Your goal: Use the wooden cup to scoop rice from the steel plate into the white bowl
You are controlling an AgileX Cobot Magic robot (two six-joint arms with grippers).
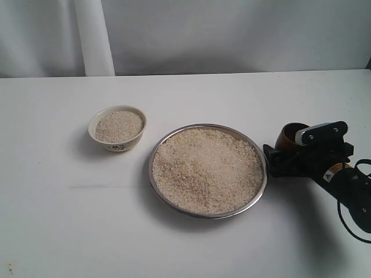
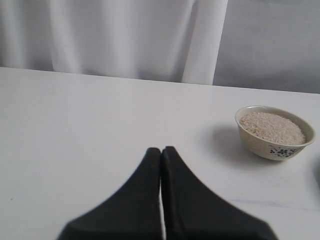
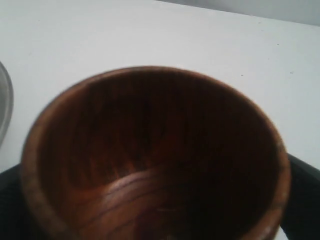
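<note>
Reddish-brown wooden cup [image 3: 155, 150], dark-grained inside and empty, stands upright beside the steel plate [image 1: 208, 216]. The right tool [image 1: 288, 148] is spread around it; the left tool [image 2: 161, 156] is pressed together.

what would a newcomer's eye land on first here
The wide steel plate in the middle of the table, heaped with rice, dominates the exterior view. To its left sits the small white bowl, nearly full of rice too. On the plate's right the empty wooden cup sits between the fingers of the right gripper, its dark inside filling the right wrist view.
</note>
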